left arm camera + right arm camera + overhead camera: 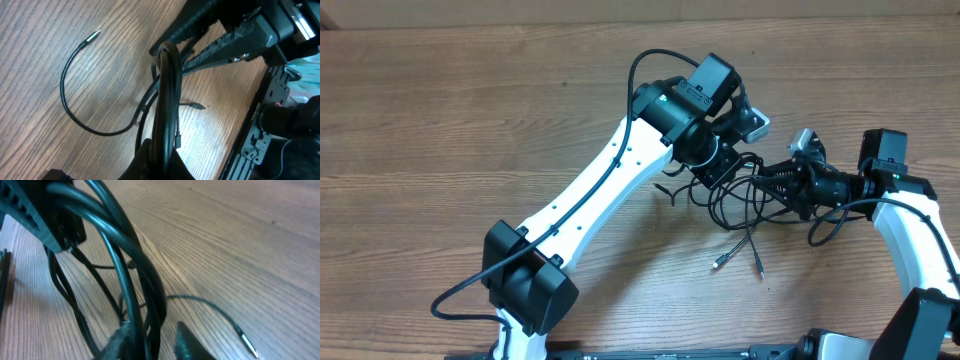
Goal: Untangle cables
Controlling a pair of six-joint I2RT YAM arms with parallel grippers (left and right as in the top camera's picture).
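Observation:
The cables [740,205] are a loose knot of thin black wires on the wooden table between the two arms. Two free ends with small plugs [718,265] trail toward the front. My left gripper [720,165] is over the knot's left side. In the left wrist view it [162,147] is shut on a bundle of strands [167,90] that rises away from it. My right gripper [778,185] reaches in from the right. In the right wrist view its fingers [150,342] have closed in around several strands [125,255], which rest against one pad.
A loose wire curves across the bare wood and ends in a silver plug [95,34]; another plug, a dark one, lies near the strands. The metal rig frame [255,140] runs along the table's front edge. The wooden table [470,120] extends left and back.

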